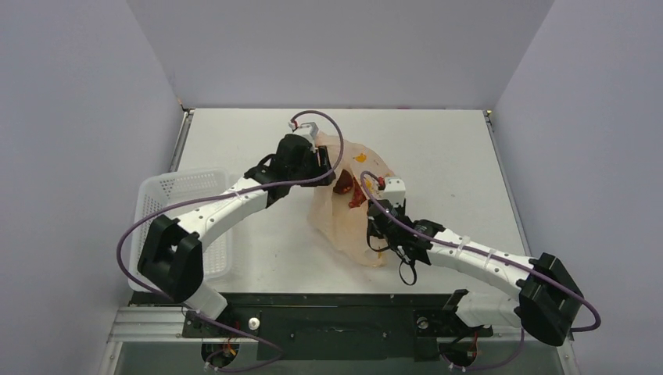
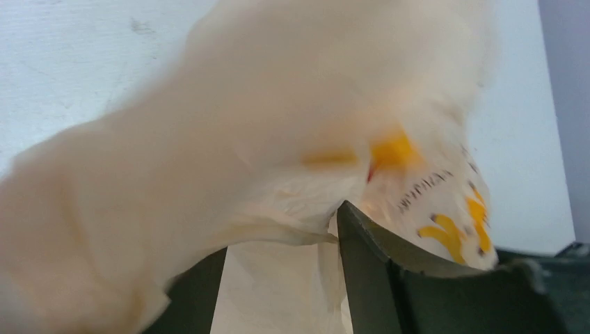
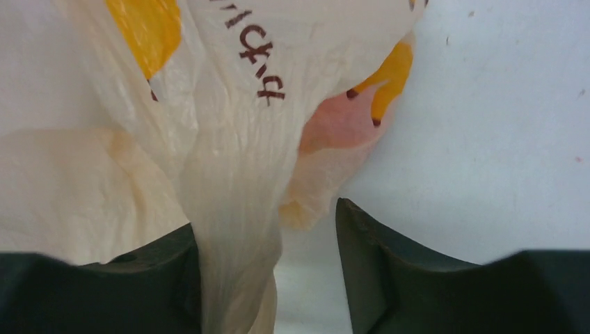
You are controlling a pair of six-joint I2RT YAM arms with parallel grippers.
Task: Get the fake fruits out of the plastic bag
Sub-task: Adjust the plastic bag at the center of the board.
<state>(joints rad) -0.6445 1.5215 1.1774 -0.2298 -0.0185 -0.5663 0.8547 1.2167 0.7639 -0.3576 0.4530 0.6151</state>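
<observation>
The peach-orange plastic bag [image 1: 356, 215] stands crumpled at the table's middle. Red fake fruits [image 1: 345, 183] show through its film, inside it. My left gripper [image 1: 324, 162] is at the bag's far left top. In the left wrist view the left gripper [image 2: 282, 278] has its jaws wide apart, with bag film [image 2: 264, 139] draped over and between them. My right gripper [image 1: 381, 226] is at the bag's near right side. In the right wrist view the right gripper [image 3: 268, 264] is open, with a twisted strand of bag [image 3: 236, 229] against its left finger [image 3: 167, 271].
A white mesh basket [image 1: 156, 195] stands at the left, under the left arm. The table [image 1: 446, 156] has walls close on three sides. The left arm's cable loops over the bag's top.
</observation>
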